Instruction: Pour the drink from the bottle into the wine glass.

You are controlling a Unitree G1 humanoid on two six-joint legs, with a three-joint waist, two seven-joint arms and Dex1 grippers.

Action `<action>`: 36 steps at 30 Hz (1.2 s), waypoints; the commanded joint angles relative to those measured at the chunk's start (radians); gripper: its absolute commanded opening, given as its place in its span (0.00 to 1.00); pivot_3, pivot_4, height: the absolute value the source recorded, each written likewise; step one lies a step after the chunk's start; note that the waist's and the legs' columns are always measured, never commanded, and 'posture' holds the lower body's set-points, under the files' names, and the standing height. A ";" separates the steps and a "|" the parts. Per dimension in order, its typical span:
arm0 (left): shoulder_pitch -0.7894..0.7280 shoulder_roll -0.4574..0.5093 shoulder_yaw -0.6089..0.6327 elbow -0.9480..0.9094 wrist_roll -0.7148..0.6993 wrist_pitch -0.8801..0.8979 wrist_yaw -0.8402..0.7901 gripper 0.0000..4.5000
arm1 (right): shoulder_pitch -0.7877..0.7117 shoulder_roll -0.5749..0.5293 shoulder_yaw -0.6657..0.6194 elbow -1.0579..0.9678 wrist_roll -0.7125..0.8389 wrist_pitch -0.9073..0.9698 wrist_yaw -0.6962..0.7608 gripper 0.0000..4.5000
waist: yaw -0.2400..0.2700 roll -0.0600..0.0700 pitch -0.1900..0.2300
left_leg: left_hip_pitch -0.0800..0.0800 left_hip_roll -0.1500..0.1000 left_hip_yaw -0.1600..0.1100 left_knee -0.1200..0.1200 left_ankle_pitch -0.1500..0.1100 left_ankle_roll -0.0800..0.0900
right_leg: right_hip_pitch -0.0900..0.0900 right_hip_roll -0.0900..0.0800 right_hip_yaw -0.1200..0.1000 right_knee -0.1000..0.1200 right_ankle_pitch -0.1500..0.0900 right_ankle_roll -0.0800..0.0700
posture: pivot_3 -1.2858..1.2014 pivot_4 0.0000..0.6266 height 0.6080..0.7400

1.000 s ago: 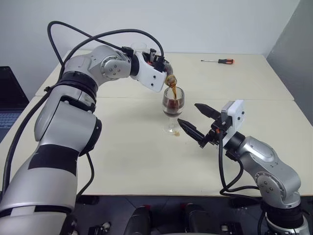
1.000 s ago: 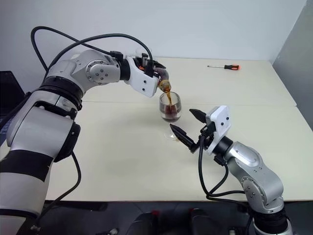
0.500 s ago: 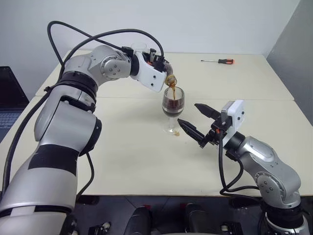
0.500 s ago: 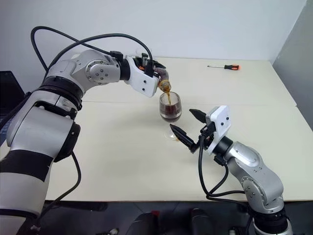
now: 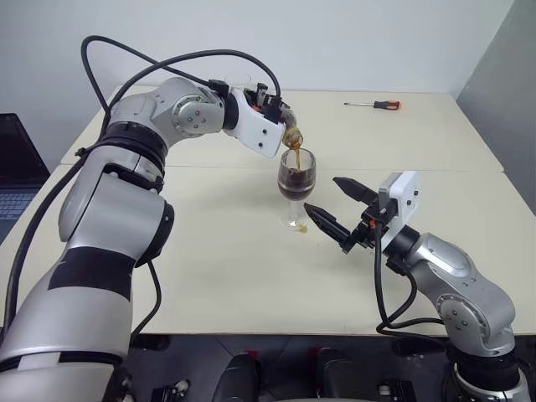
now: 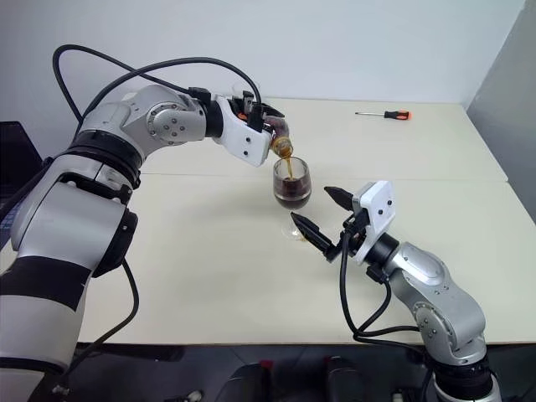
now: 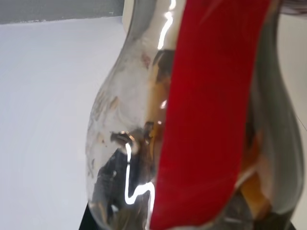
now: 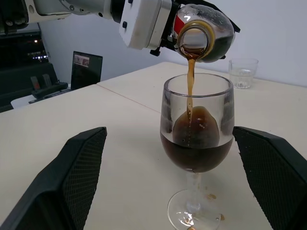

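Observation:
The wine glass (image 5: 296, 180) stands upright on the cream table (image 5: 218, 251), its bowl about half full of dark drink (image 8: 195, 152). Just above its rim, my left gripper (image 5: 276, 109) is shut on the bottle (image 8: 206, 31), which is tipped mouth-down. A thin brown stream (image 8: 189, 79) falls from the bottle's neck into the bowl. The left wrist view shows the bottle's clear body and red label (image 7: 211, 110) up close. My right gripper (image 5: 321, 193) is open beside the stem, its fingers (image 8: 79, 175) on either side of the glass and apart from it.
A short clear tumbler (image 8: 242, 73) stands at the back of the table behind the left arm. An orange-handled screwdriver (image 5: 374, 105) lies at the far right. A laptop (image 5: 12, 167) sits off the left edge. Small brown drops (image 8: 209, 196) lie by the glass's foot.
The stream keeps running and the drink stands slightly higher in the bowl. Neither arm has moved.

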 commanded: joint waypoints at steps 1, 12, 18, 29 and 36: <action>-0.052 0.015 0.007 -0.012 -0.011 -0.010 0.018 0.32 | -0.008 -0.002 -0.002 -0.024 -0.004 -0.022 0.005 1.00 | 0.000 0.000 0.000 | 0.000 0.000 0.000 0.000 0.000 0.000 | 0.000 0.000 0.000 0.000 0.000 0.000 | 0.52 0.24 1.00; -0.051 0.018 0.008 -0.011 -0.012 -0.009 0.017 0.32 | -0.011 -0.004 -0.003 -0.018 -0.006 -0.022 0.007 1.00 | 0.000 0.000 0.000 | 0.000 0.000 0.000 0.000 0.000 0.000 | 0.000 0.000 0.000 0.000 0.000 0.000 | 0.52 0.24 1.00; -0.041 0.014 0.043 -0.004 -0.057 0.007 -0.029 0.32 | -0.017 -0.004 -0.004 -0.013 -0.005 -0.022 0.008 1.00 | 0.000 0.000 0.000 | 0.000 0.000 0.000 0.000 0.000 0.000 | 0.000 0.000 0.000 0.000 0.000 0.000 | 0.52 0.24 1.00; 0.025 0.008 0.133 -0.008 -0.196 0.048 -0.177 0.32 | -0.014 -0.006 -0.007 -0.014 -0.004 -0.019 0.005 1.00 | -0.001 0.000 0.000 | 0.000 0.000 0.000 0.000 0.000 0.000 | 0.000 0.000 0.000 0.000 0.000 0.000 | 0.52 0.24 1.00; 0.074 -0.010 0.216 -0.020 -0.306 0.107 -0.275 0.32 | -0.013 -0.002 -0.004 -0.014 -0.006 -0.019 0.000 1.00 | -0.001 0.000 0.000 | 0.000 0.000 0.000 0.000 0.000 0.000 | 0.000 0.000 0.000 0.000 0.000 0.000 | 0.52 0.24 1.00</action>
